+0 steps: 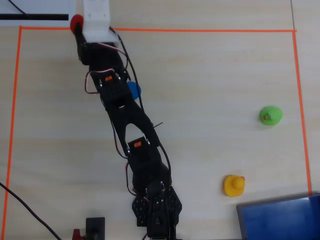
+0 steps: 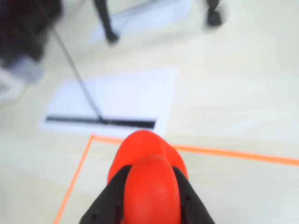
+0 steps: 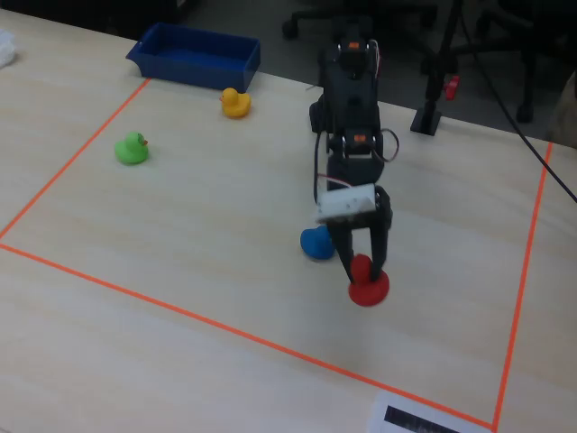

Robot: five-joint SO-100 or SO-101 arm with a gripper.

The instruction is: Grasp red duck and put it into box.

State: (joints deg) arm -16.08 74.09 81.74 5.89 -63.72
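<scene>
The red duck (image 3: 368, 281) is well above the table, near the front right corner of the taped area in the fixed view. My gripper (image 3: 365, 271) is shut on it, one black finger on each side. The wrist view shows the duck (image 2: 149, 186) filling the space between the jaws. From overhead only a sliver of the duck (image 1: 76, 23) shows beside the white wrist camera, at the top left tape corner. The blue box (image 1: 285, 220) lies at the bottom right overhead, and at the far left in the fixed view (image 3: 189, 68).
A blue duck (image 3: 315, 242) sits just left of the gripper, partly under the arm overhead (image 1: 134, 90). A green duck (image 1: 270, 115) and a yellow duck (image 1: 233, 185) stand nearer the box. Orange tape (image 1: 160, 30) frames the area. White paper (image 2: 117, 102) lies beyond the corner.
</scene>
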